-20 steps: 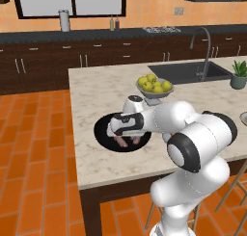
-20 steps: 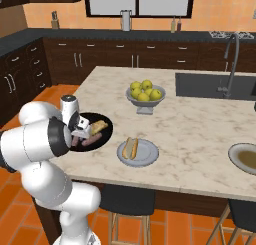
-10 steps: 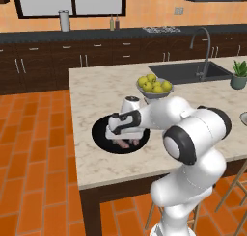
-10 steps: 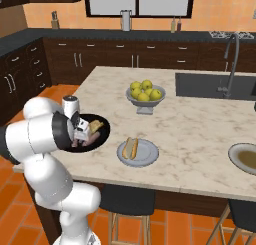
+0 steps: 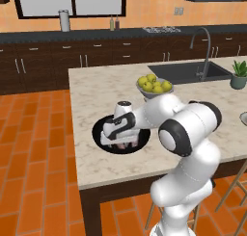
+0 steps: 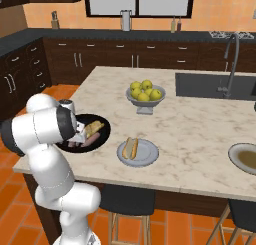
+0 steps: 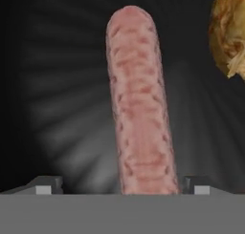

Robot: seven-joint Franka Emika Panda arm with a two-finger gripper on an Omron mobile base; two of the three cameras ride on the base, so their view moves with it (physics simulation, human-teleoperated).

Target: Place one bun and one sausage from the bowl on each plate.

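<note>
— Lying lengthwise on the black floor of the bowl [image 7: 57, 85], the sausage [image 7: 139, 104] runs straight up between the two finger tips of the pincer [image 7: 122, 185]. Do you see a grip?

— No grip. The tips stand spread wide, one on each side of the sausage's near end, with dark bowl showing between them and the meat. The pincer is released and holds nothing.

— And the bun?

— One bun [image 6: 93, 127] rests in the bowl beside the sausage, toward the far rim in the right base view; its crust edge shows at the upper right of the hand view.

— Where is the bowl?

— Near the front left corner of the marble surface [image 6: 200, 114], with the hand lowered into it [image 5: 120, 134].

— The plates?

— The grey-blue plate [image 6: 147, 156] sits just right of the bowl and carries a bun with no sausage. The brownish-centred plate [image 6: 245, 158] is well apart, at the right edge. A grey fruit bowl [image 6: 144, 96] stands behind.
</note>
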